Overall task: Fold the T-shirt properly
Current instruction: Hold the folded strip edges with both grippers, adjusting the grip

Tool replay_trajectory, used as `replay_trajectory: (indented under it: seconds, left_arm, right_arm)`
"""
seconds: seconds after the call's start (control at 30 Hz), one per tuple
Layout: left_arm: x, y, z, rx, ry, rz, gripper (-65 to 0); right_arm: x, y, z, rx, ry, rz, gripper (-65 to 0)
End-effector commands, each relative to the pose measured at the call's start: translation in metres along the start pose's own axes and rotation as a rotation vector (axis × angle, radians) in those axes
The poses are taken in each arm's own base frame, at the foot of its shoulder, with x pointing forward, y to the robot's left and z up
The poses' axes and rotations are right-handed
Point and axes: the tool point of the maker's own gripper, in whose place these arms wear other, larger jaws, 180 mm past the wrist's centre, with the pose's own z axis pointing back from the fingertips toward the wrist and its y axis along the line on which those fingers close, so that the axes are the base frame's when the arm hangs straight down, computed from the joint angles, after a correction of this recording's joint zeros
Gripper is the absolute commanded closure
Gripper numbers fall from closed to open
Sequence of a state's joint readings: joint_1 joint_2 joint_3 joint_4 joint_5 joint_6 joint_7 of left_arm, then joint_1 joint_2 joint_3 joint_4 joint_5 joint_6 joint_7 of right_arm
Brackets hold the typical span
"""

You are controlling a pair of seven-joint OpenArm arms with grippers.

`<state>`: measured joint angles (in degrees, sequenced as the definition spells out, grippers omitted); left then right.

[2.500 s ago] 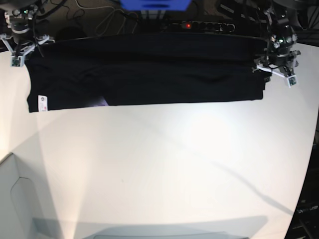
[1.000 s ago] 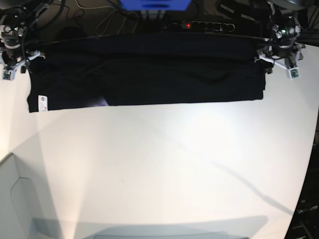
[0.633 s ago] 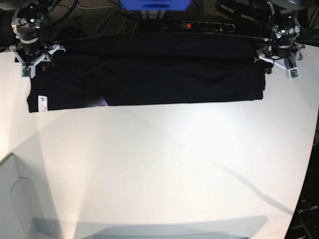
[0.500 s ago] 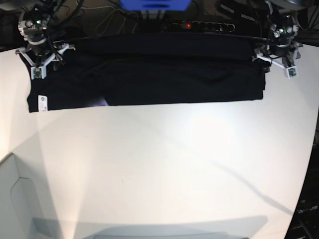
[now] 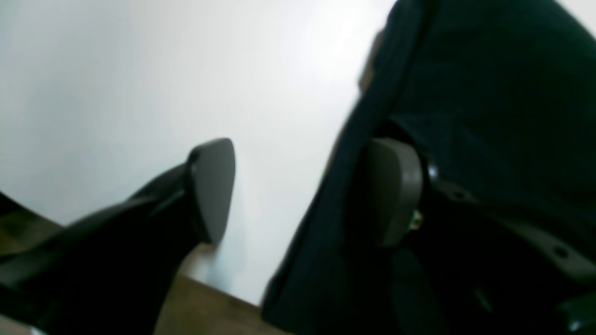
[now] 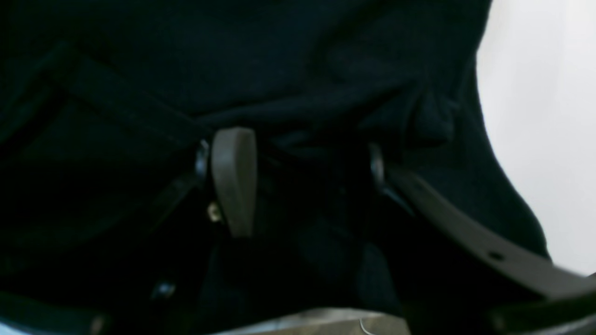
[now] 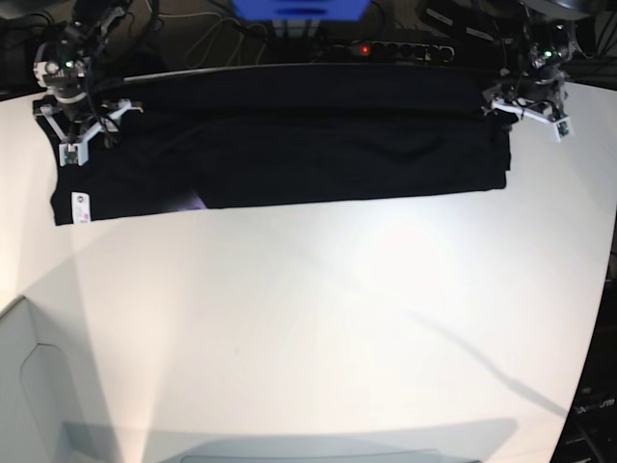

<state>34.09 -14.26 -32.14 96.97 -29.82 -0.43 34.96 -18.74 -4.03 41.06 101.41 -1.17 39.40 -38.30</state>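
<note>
The left claw stands wide apart at the shirt's side edge, one finger over bare table and the other over the cloth; nothing is seen pinched between them. The right claw is also well spread, both fingers over black fabric near the opposite end, with a loose ridge of cloth running by the tips. No grip is evident there either.

The T-shirt lies along the far edge of the table in a long, low band, black side up, reaching from one claw to the other. A small white label shows at the near corner on the right arm's side, and a sliver of purple print shows at the near edge.

The claws are placed at the two ends presumably so that both can take the cloth together and keep the fold even. The wrinkles near the right claw suggest that the layers may bunch or slip if only the top one is caught. The band appears partly folded; a squarer, more compact shape remains to be made.

The surface is a smooth white table with soft shadows across it. Beyond its far edge, the room is dark, with loose cables and a small red light.
</note>
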Motion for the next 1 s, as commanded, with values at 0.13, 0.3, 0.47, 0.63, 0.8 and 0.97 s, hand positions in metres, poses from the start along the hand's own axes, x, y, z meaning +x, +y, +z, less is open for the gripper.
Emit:
replay_trajectory:
  seconds: [0.13, 0.3, 0.47, 0.63, 0.8, 0.97]
  left_arm:
    - [-0.006, -0.006, -0.003, -0.017, 0.020, -0.015, -42.3]
    - [-0.009, -0.015, 0.008, -0.041, 0.017, -0.042, -42.2]
    - [0.000, -0.024, 0.024, -0.098, -0.004, -0.015, -42.2]
    - [0.021, -0.015, 0.042, -0.102, -0.057, 0.004, -42.3]
    - [0.026, -0.012, 0.041, -0.099, -0.069, 0.025, -42.4]
    - [0.015, -0.024, 0.027, -0.127, -0.036, 0.042, -42.4]
  right_arm:
    - [0.001, -0.002, 0.001, -0.002, 0.004, 0.021, -30.8]
    - [0.003, 0.003, 0.000, 0.011, 0.002, 0.029, -30.8]
    - [0.003, 0.005, -0.001, 0.016, 0.001, 0.032, -30.8]
    - [0.004, 0.005, -0.001, 0.016, 0.000, 0.032, -30.8]
    - [0.010, 0.005, -0.002, 0.015, -0.015, 0.031, -30.8]
    - [0.012, 0.005, -0.003, 0.015, -0.019, 0.031, -30.9]
